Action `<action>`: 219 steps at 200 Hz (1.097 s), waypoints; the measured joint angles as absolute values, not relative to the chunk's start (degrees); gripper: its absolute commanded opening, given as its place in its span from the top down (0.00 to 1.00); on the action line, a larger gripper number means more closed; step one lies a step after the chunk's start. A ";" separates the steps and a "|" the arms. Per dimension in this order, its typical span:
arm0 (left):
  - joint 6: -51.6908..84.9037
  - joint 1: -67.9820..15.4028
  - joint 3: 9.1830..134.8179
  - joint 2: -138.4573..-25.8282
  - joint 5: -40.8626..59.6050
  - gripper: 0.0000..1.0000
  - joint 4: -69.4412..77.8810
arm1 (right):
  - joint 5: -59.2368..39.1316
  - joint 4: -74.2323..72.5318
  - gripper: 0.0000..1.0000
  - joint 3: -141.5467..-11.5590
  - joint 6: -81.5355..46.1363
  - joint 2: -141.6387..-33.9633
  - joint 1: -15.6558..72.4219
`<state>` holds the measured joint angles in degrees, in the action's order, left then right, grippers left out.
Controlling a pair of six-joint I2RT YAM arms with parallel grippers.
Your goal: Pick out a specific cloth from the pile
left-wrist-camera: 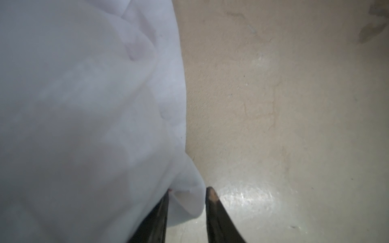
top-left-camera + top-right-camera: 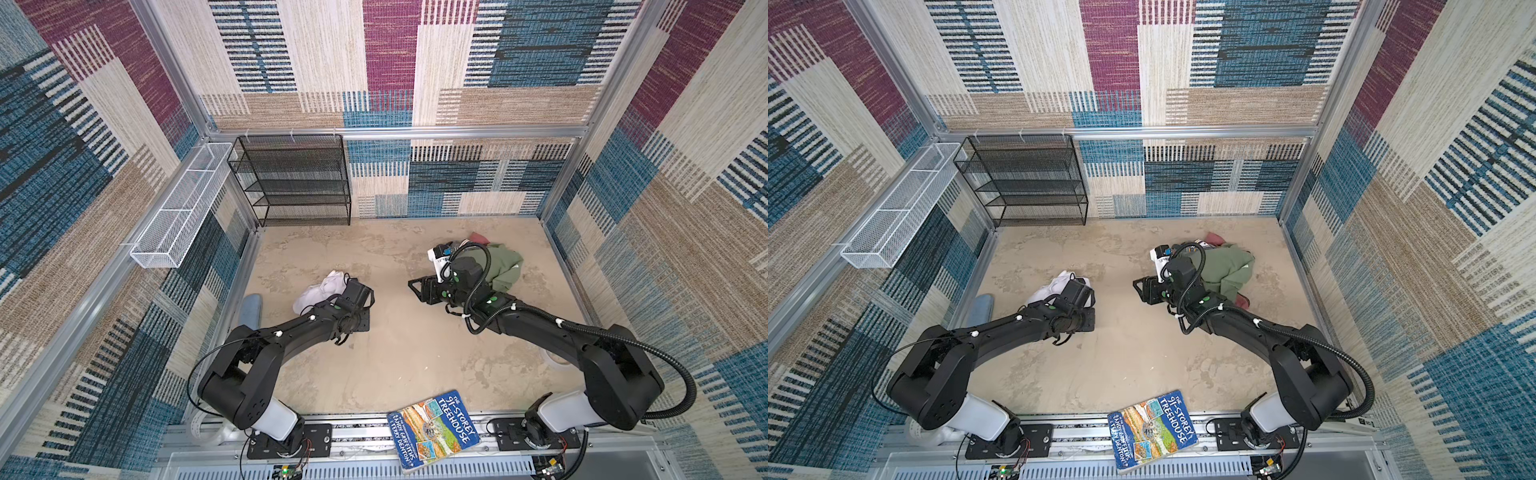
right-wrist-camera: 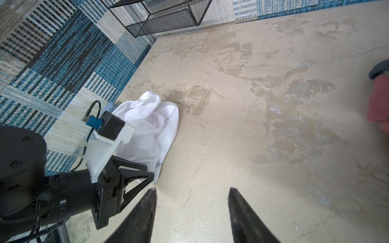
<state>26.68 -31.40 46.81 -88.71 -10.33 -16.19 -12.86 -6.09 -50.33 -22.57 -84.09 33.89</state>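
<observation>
The desk (image 2: 395, 357) is a mottled beige surface with darker tan patches. It is boxed in on three sides by walls (image 2: 390, 62) covered in woven patchwork of blue, maroon, cream and brown stripes, held in an aluminium frame (image 2: 395, 132).

At the far left corner a black mesh rack (image 2: 295, 183) with several tiers stands against the back wall. A long white wire basket (image 2: 183, 208), split into compartments, hangs on the left wall just beside it. A picture book (image 2: 432, 430) lies tilted across the near rail, and a blue-grey object (image 2: 251, 309) rests at the desk's left edge.

The cloth (image 2: 320, 289) sits crumpled on the left half of the desk, well apart from the pile (image 2: 500, 266). The pile is at the far right, where an olive green garment (image 2: 1229, 266) lies on top and a dusty red garment (image 2: 1219, 239) shows behind it.

In the left wrist view, the left end effector (image 1: 187, 191) is part open over a fold of the cloth, which shows in the gap between its fingers. The right end effector (image 3: 192, 189) hangs over bare desk beside the pile, its fingers apart with nothing between them.
</observation>
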 measured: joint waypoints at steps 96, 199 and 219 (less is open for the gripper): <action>26.63 -31.40 45.67 -91.39 -11.90 0.74 -15.18 | -12.86 -5.72 0.42 -50.63 -22.39 -84.79 33.89; 27.03 -31.40 45.25 -87.18 -11.57 1.00 -16.43 | -12.10 -5.72 0.42 -50.24 -22.41 -83.88 33.87; 27.00 -31.40 46.33 -83.77 -11.14 1.00 -18.41 | -11.84 -5.74 0.42 -50.24 -22.41 -83.59 33.78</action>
<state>27.00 -31.40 46.33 -83.77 -11.14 -18.41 -11.84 -5.74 -50.24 -22.41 -83.59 33.78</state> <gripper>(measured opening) 0.065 0.580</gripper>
